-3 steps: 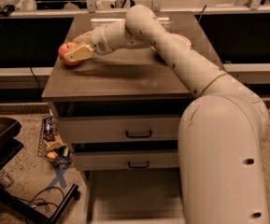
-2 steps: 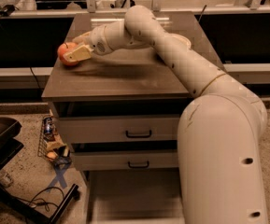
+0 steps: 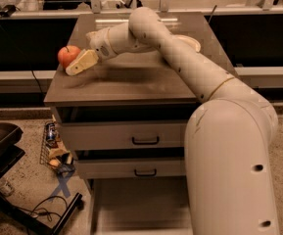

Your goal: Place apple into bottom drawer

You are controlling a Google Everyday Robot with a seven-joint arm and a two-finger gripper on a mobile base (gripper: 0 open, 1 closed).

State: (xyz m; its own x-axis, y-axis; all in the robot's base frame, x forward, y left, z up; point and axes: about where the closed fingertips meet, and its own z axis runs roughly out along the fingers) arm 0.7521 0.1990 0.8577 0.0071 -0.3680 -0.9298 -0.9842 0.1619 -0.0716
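The red-orange apple (image 3: 67, 54) sits on the brown cabinet top (image 3: 131, 82), near its left edge. My gripper (image 3: 78, 62) reaches in from the right and lies against the apple's front right side, partly covering it. The bottom drawer (image 3: 141, 202) is pulled out at the foot of the cabinet. Its pale flat floor shows, and my arm's body hides its right part.
A white bowl (image 3: 189, 41) lies at the back right of the cabinet top, behind my arm. Two shut drawers with black handles (image 3: 145, 141) (image 3: 145, 172) sit above the open one. Clutter (image 3: 55, 153) and a dark cart (image 3: 4, 151) stand on the floor at the left.
The apple has shifted slightly left, and more of it shows. My gripper has opened wider at the apple's front side.
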